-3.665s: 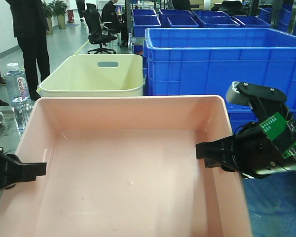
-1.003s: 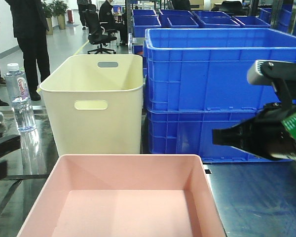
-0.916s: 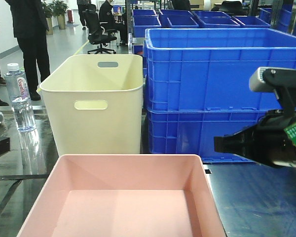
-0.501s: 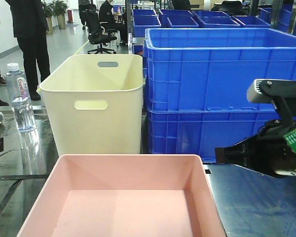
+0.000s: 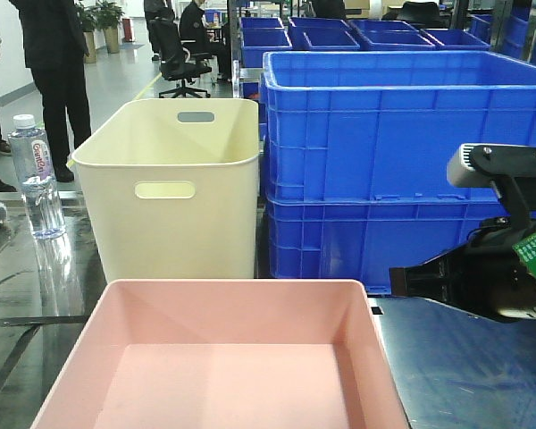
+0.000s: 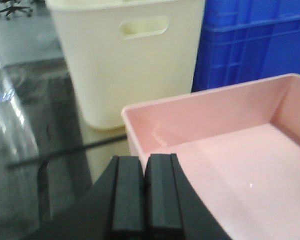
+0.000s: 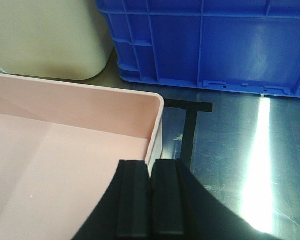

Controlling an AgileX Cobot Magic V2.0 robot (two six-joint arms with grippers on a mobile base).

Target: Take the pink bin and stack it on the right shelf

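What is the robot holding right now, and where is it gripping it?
Nothing. Both the left pincer and right pincer are closed on nothing, clear of the pink bin.

Blurred red script on water bottle (image 5: 33,174) label

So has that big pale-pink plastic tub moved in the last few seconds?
Yes. The pale-pink plastic tub has dropped lower in the front view, so the cream bin's front wall and handle slot now show.
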